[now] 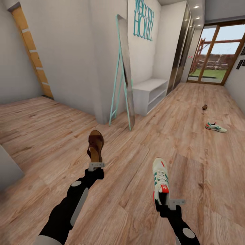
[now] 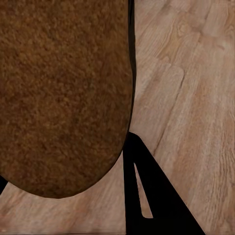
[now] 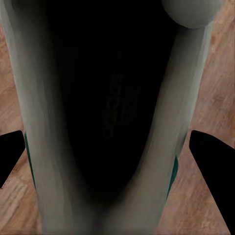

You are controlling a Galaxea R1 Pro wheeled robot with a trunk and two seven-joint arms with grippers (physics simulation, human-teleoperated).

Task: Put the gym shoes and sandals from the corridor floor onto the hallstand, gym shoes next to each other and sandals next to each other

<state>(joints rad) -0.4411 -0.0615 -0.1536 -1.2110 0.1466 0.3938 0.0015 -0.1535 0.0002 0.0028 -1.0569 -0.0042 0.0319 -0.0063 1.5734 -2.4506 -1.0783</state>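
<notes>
Sandal [image 1: 95, 147]: held at its heel by the left gripper [image 1: 96, 166], toe pointing away; light, flexible, likely to sag.
Sneaker [image 1: 160, 181]: right gripper [image 1: 166, 202] clamps its heel; stiffer, bulkier.
Beyond the hands: second sneaker [image 1: 215, 127] and second sandal [image 1: 204, 107] on the floor [image 1: 136, 163], far ahead.

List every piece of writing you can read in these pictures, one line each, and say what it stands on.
"Welcome HOME": teal lettering on the white wall above the white bench.
"adidas": faint dark print on the insole of the gym shoe held in the right tool.
The sandal in the left tool shows no writing.
</notes>
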